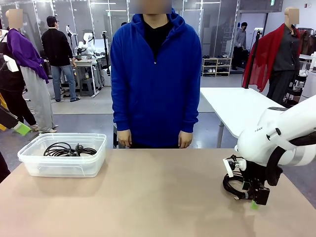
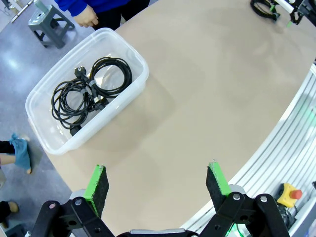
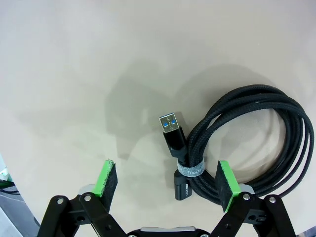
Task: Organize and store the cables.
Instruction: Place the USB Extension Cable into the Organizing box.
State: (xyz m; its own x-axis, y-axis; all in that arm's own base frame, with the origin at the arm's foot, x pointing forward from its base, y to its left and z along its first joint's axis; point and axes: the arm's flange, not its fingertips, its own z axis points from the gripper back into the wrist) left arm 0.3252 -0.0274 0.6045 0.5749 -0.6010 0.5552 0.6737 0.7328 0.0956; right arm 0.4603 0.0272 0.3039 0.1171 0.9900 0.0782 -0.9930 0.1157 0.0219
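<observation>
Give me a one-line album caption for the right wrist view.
Open right gripper poised low over a coiled black braided USB cable bound with a grey strap on the tan table.

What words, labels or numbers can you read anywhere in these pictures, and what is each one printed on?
Grey strap around the braided USB cable: faint print, too small to read.
Black plug body below that strap: small white lettering, blurred.
Right arm's white casing: short dark lettering, too small to read surely.
Nothing else is readable.

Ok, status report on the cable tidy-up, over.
Both grippers open, left gripper high over table. Right gripper low beside braided USB cable. Two cables already in bin. Nothing blocking.
</observation>
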